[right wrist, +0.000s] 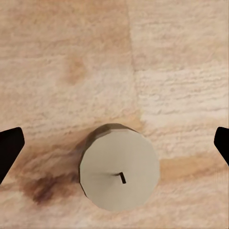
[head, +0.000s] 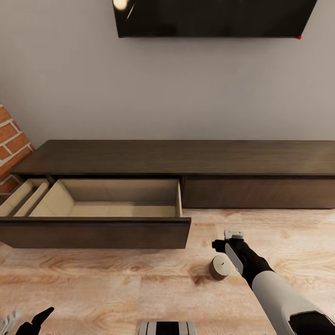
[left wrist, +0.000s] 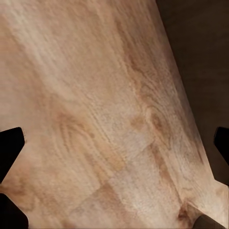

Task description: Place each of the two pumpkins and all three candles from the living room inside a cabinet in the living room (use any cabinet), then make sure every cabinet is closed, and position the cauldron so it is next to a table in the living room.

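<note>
Tan stubby candle (right wrist: pixel 119 169) with pale flat top and short dark wick standing upright on wood floor (head: pixel 116 279), near cabinet's (head: pixel 186 158) pulled-out drawer (head: pixel 93 232). Right gripper (right wrist: pixel 114 143) hovering above, jaws spread wide. Left gripper (left wrist: pixel 114 143) also released.

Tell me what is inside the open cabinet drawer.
The open drawer of the cabinet shows only bare pale wood. Its front panel hides the nearest strip of its floor. The candle stands outside, on the floor.

a dark screen (head: pixel 214 17) is hanging on the grey wall (head: pixel 167 88), red brickwork (head: pixel 11 144) is showing at the left, and a pale wood floor (head: pixel 116 279) is stretching below.
</note>
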